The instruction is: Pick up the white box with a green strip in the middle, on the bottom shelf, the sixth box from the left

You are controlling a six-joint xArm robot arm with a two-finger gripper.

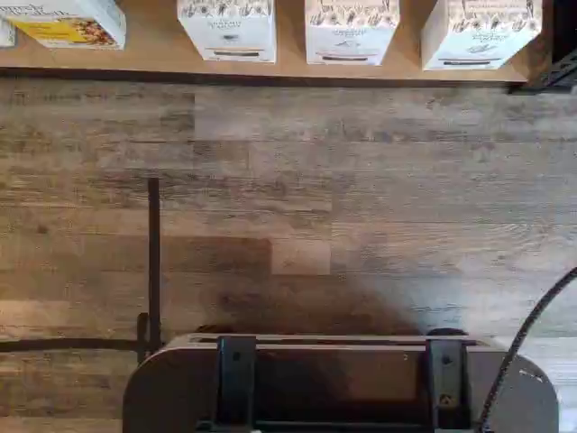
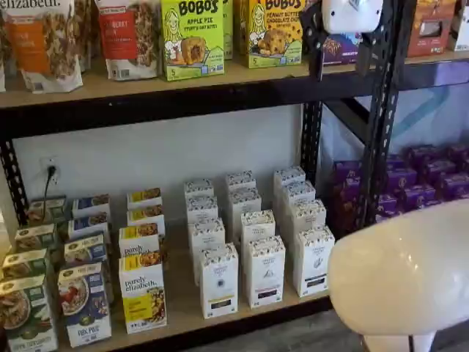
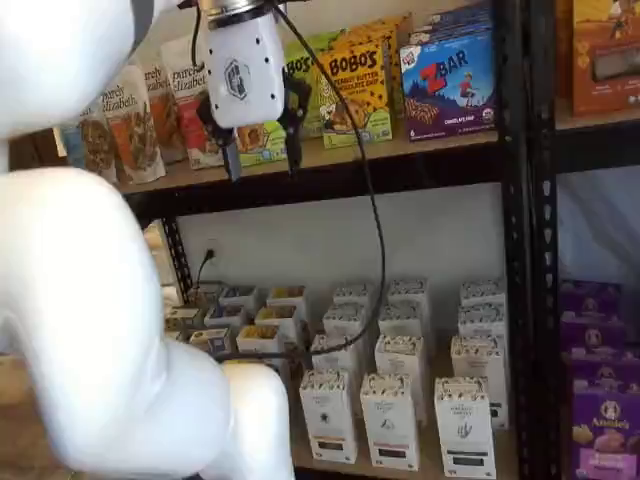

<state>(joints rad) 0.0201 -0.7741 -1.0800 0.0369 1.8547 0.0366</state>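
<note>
The white box, the right-hand one of three alike in the front row, stands upright on the bottom shelf (image 2: 182, 306) in both shelf views (image 2: 314, 261) (image 3: 465, 424). It also shows in the wrist view (image 1: 478, 32), at the shelf's front edge (image 1: 153, 54). My gripper (image 3: 262, 150) hangs high up, level with the upper shelf and far above the white boxes. A gap shows between its two black fingers and nothing is in them. It also shows in a shelf view (image 2: 341, 62), only partly inside the picture.
Two like white boxes (image 2: 218, 282) (image 2: 265, 271) stand left of it, with more rows behind. A yellow-labelled box (image 2: 143, 292) and a blue box (image 2: 84, 304) stand further left. A black upright (image 2: 381, 117) and purple boxes (image 2: 418, 183) are to the right. The white arm (image 3: 90, 330) fills the foreground.
</note>
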